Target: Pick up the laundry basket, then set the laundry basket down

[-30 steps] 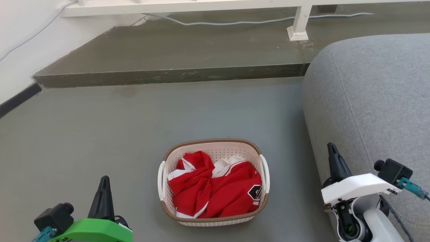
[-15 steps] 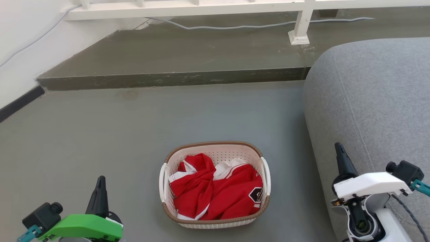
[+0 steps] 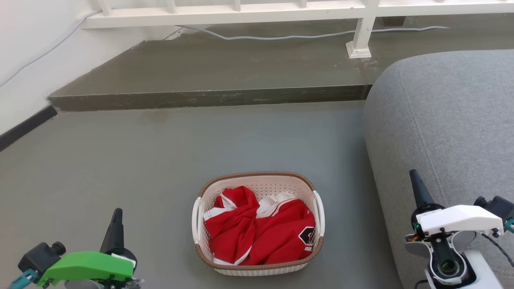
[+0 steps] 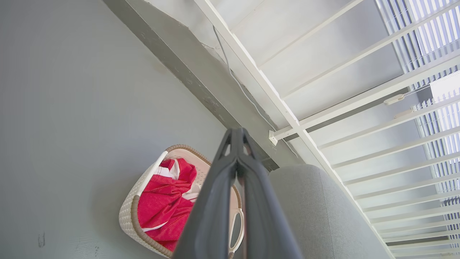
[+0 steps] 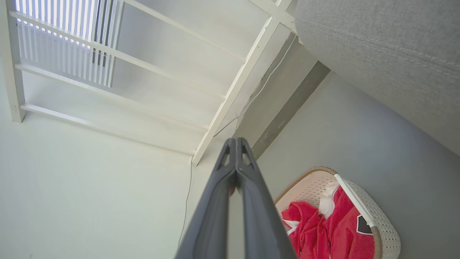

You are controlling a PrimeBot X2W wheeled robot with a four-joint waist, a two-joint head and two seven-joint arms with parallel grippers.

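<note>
The laundry basket (image 3: 263, 184) stands on the grey floor at the lower middle of the head view, cream-white and perforated with a brown rim and white side handles. A crumpled red and white garment (image 3: 259, 230) lies in it. My left gripper (image 3: 117, 212) is shut and empty, well to the basket's left. My right gripper (image 3: 413, 175) is shut and empty, to the basket's right in front of the sofa. The left wrist view has the basket (image 4: 134, 207) partly behind the closed left gripper (image 4: 237, 133). The right wrist view has the basket (image 5: 388, 233) beside the closed right gripper (image 5: 236, 142).
A grey sofa (image 3: 449, 120) fills the right side, close to my right arm. A raised concrete step (image 3: 209, 96) runs across behind the basket, with a white railing (image 3: 281, 10), its post (image 3: 359, 40) and a grey cable (image 3: 281, 37) on it. A white wall (image 3: 20, 60) is at left.
The head camera has tilted, so the basket, step and sofa sit slightly lower in the picture. Both grippers have drawn outward. The basket rests where it was.
</note>
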